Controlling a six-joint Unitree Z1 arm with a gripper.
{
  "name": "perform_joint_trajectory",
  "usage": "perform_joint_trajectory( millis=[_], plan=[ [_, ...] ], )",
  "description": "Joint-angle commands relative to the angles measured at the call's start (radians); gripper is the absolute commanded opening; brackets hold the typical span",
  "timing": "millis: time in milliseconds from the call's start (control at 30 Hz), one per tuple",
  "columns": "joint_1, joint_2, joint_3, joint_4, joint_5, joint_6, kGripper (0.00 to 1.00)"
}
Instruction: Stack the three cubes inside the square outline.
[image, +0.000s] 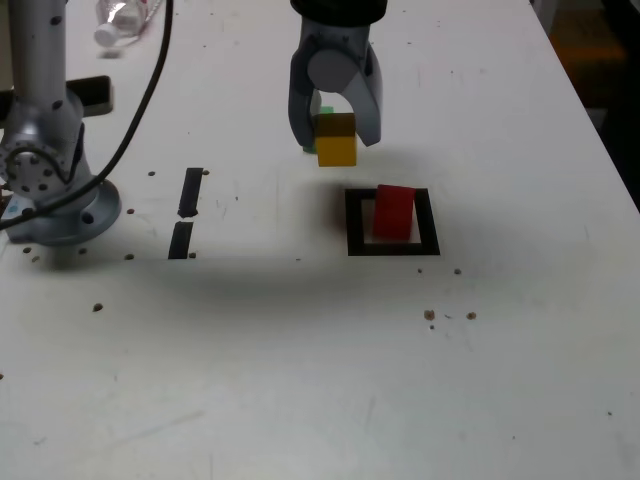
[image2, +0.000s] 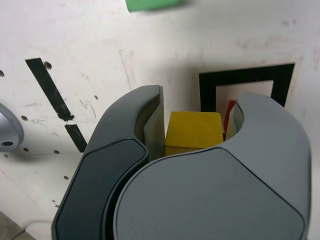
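- You've got the yellow cube (image: 336, 140) pinched in the gripper (image: 336, 128), jaws closed on two opposite faces, and it hangs clear above the table (image: 300, 380).
- The red cube (image: 394, 211) sits inside the square outline (image: 392, 248), just to the exterior view's right of your load and a touch nearer.
- The green cube (image2: 152, 4) waits on the far side, mostly hidden behind the gripper in the exterior view.
- By the look of it these blocks are light, stiff and matte, so I'd expect flat faces to hold without much squeeze.
- In the wrist view the yellow cube sits low between the fingers (image2: 152, 125), with its lower part sticking out below the tips, which should help when you set it down.
- Careful: a small block on a small block will likely tip if it lands off-centre, so line up the faces squarely over red.
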Motion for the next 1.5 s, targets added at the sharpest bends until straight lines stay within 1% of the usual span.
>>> perform_joint_trajectory(
  millis=[0, 200, 300, 433, 500, 600, 967, 1133, 1333, 1467],
  plan=[
    [-0.021, -0.007, -0.014, 0.011, 0.000, -0.014, 0.26],
    [-0.140, 0.009, -0.068, 0.033, 0.004, -0.075, 0.26],
    [-0.174, 0.033, -0.103, 0.044, 0.007, -0.083, 0.26],
    [-0.193, 0.061, -0.133, 0.055, 0.011, -0.084, 0.26],
    [-0.197, 0.079, -0.146, 0.057, 0.017, -0.084, 0.26],
    [-0.196, 0.108, -0.163, 0.059, 0.038, -0.084, 0.26],
    [-0.154, 0.149, -0.180, 0.054, 0.072, -0.084, 0.26],
    [-0.142, 0.156, -0.186, 0.043, 0.072, -0.083, 0.26],
    [-0.142, 0.167, -0.194, 0.025, 0.055, -0.080, 0.26],
    [-0.143, 0.175, -0.197, 0.017, 0.050, -0.079, 0.26]
  ],
)
